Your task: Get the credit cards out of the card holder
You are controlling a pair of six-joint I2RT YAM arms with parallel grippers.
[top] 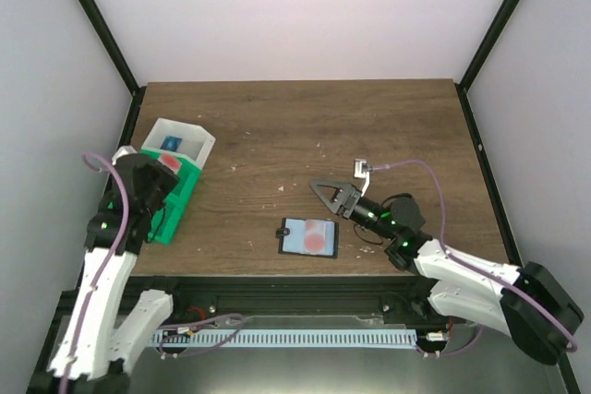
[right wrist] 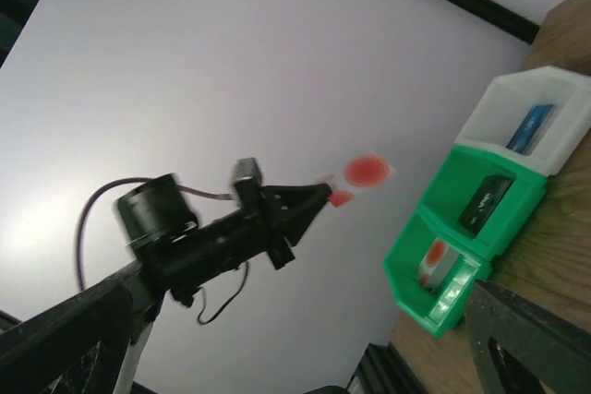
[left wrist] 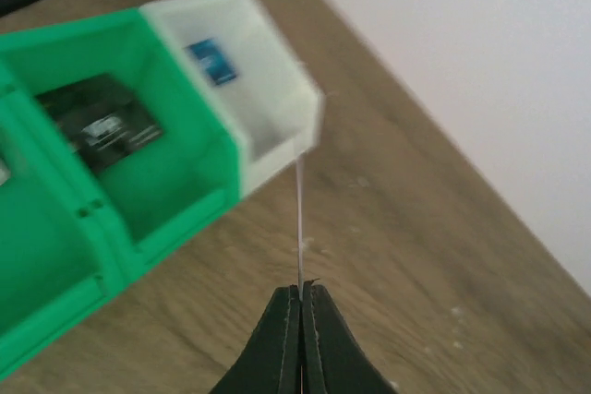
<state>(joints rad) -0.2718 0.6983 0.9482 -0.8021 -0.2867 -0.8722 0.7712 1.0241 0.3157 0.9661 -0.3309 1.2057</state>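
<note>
Fingers (left wrist: 277, 343) of the raised left gripper (left wrist: 300, 292) pinch one credit card (right wrist: 367, 171); the raised right gripper (top: 323, 198) is wide open by one card holder (top: 309, 237).

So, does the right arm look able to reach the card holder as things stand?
Probably yes: the right gripper hangs open just beyond the card holder, nothing visible between them, and the left gripper holds a credit card away over the bins.
</note>
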